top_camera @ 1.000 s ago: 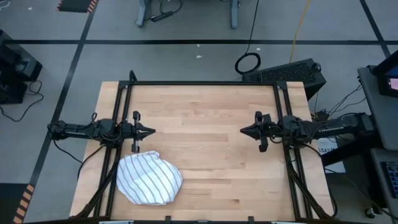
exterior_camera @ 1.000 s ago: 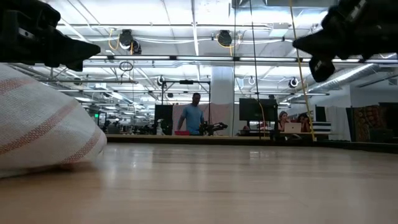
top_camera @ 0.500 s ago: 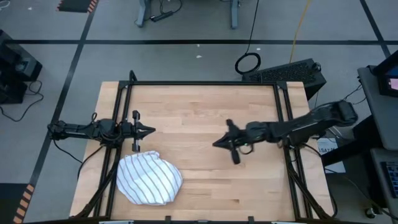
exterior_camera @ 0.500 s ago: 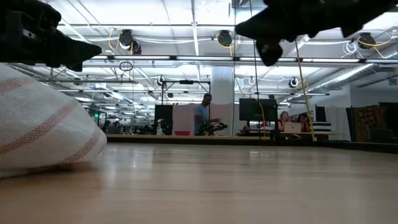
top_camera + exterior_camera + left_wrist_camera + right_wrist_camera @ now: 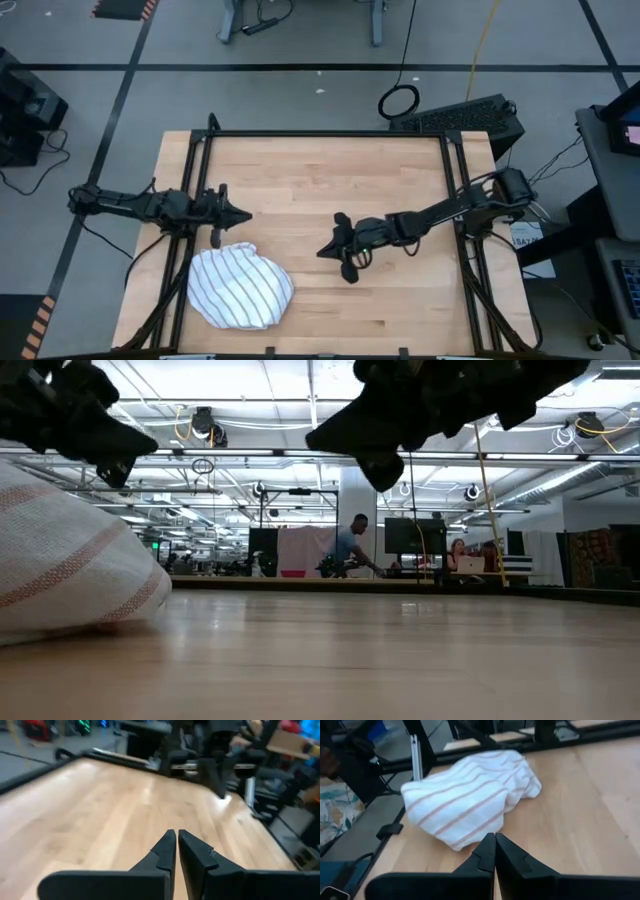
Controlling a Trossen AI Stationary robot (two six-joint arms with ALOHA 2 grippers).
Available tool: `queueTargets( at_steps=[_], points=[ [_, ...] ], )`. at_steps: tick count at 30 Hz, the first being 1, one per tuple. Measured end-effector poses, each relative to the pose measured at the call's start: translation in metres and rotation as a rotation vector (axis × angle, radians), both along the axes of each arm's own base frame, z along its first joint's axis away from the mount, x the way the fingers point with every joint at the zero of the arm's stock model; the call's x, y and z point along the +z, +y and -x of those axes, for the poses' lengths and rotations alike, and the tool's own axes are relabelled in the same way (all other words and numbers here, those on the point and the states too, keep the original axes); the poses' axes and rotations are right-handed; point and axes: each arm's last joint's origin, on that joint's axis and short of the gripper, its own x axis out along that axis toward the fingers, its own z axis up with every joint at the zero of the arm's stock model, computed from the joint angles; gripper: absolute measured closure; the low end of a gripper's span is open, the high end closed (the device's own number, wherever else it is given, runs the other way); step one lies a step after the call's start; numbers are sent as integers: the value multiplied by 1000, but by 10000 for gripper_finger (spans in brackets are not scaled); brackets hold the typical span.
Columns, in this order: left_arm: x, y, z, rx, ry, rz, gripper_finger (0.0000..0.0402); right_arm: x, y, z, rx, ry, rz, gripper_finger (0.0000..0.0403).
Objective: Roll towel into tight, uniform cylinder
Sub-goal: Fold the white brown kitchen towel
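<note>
Basically nothing done yet: towel (image 5: 240,288) is a crumpled heap at table (image 5: 330,180) front-left, unrolled. Right gripper (image 5: 325,251) aimed at it mid-table, left gripper (image 5: 243,214) just behind it, both jaws closed, empty.

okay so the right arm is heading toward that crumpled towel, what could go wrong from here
1. The towel lies bunched in a heap, not flat; rolling it as it is would likely give a lumpy, uneven cylinder.
2. The right gripper is shut and nears the towel; unless it opens, it may only push the cloth.
3. The towel sits close to the table corner near the frame rail, so a push could slide it over the edge.
</note>
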Motion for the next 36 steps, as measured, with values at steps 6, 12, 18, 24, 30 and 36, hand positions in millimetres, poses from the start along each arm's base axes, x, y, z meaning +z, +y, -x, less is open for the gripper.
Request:
queueTargets(
  at_steps=[6,12,18,24,30,36],
  points=[
    [36,-17,-23,-86,180,19,375,-14,1,-6,0,53,11,403],
    [40,-45,-53,-108,541,67,331,-23,0,-2,1,144,33,403],
    [19,-63,-66,-11,833,132,235,-26,0,0,13,176,62,403],
    [2,-71,-59,51,1030,156,193,-27,0,0,31,178,98,403],
    [-10,-74,-54,54,1099,103,192,-28,0,2,40,197,116,403],
    [-34,-72,-49,76,1223,64,213,-28,0,2,51,192,139,403]
  ],
)
